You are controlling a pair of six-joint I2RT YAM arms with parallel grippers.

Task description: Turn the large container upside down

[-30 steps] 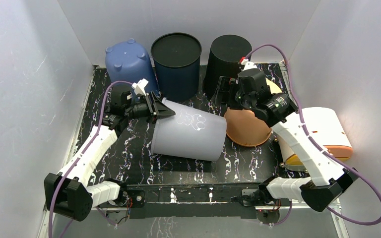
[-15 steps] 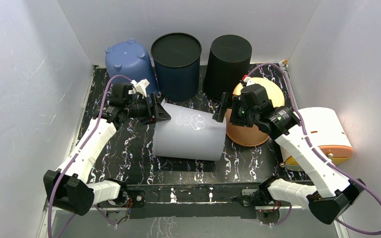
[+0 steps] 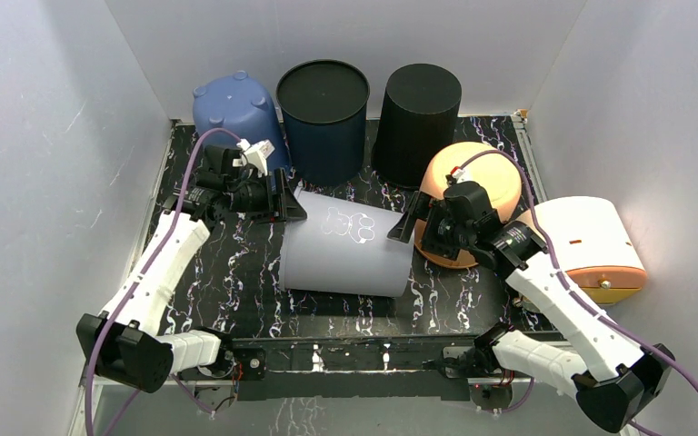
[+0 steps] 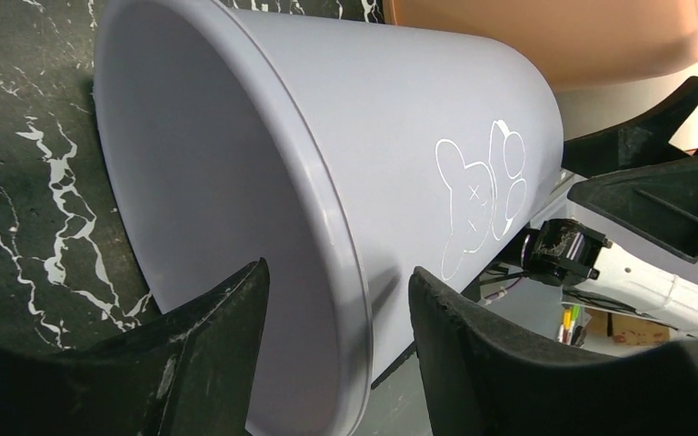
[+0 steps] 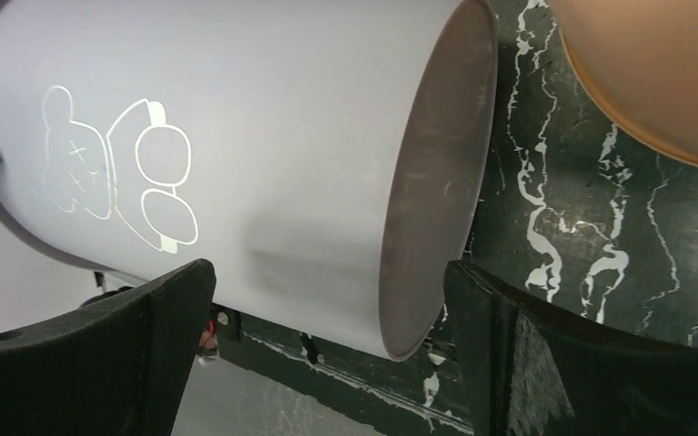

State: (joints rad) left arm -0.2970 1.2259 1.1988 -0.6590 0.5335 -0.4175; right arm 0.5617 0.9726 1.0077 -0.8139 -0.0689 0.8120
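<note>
The grey bucket (image 3: 350, 250) is lying on its side in the middle of the desk (image 3: 236, 272). Only the left wrist view is showing the left pincer (image 4: 336, 272) spread astride the rim, one finger inside. The right pincer (image 5: 327, 268) is gaping wide at the base. Whether either is touching is hard to tell.

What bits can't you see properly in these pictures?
- Orange bin: top view, the right arm covers its near side; both wrist views cut it off at the edge.
- Container underside: hidden by its own body in every view.
- White bin: top view, right arm covers its left edge.
</note>
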